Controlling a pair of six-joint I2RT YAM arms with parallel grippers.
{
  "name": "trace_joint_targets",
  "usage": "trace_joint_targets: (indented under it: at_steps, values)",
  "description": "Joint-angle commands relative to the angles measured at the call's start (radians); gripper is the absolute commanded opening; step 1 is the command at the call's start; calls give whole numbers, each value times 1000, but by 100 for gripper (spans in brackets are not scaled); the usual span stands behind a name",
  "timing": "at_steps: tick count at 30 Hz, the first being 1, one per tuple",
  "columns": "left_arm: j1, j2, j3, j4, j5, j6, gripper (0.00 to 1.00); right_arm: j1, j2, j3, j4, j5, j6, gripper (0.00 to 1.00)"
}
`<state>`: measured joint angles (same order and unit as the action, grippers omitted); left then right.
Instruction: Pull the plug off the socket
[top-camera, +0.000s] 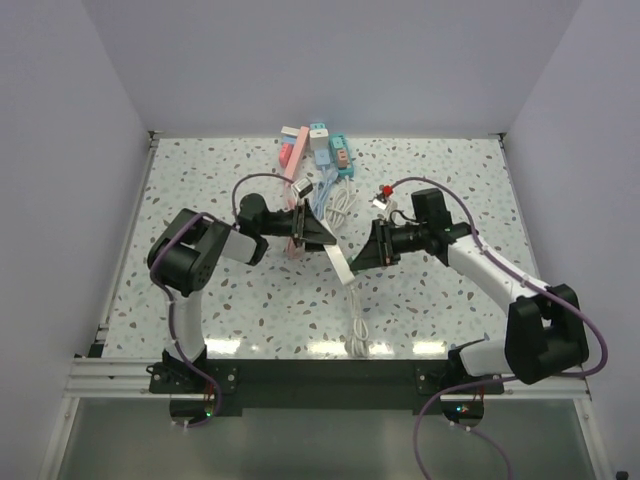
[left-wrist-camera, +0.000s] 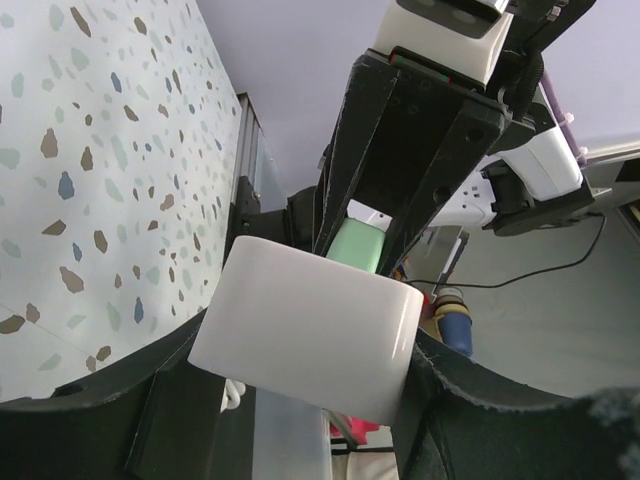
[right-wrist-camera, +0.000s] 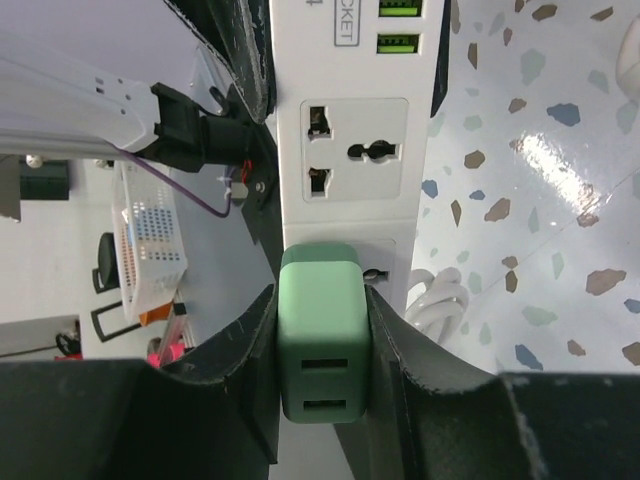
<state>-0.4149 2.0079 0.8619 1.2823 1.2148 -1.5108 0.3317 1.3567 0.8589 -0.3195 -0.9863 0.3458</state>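
Right wrist view: our right gripper (right-wrist-camera: 321, 300) is clamped on the green plug (right-wrist-camera: 320, 350), which sits between its jaws, seated in the white power strip (right-wrist-camera: 350, 150) just ahead. Our left gripper (left-wrist-camera: 300, 395) pinches the strip's end, we judge to anchor it while the plug is drawn back.

Two tools: left tool (top-camera: 318, 236), right tool (top-camera: 362, 258). One held white power strip (right-wrist-camera: 350, 150). One green plug (right-wrist-camera: 320, 340).
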Motion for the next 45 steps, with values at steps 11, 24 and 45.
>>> trace_joint_targets:
  at_steps: [11,24,45]
  values:
    - [10,-29,-196,614,114,-123,0,-238,154,193,-26,15,-1,0]
    - [18,-47,-164,609,65,-137,0,-238,219,256,-156,78,-44,0]
    - [54,-9,123,-416,-109,535,0,-77,136,91,-204,196,-28,0]
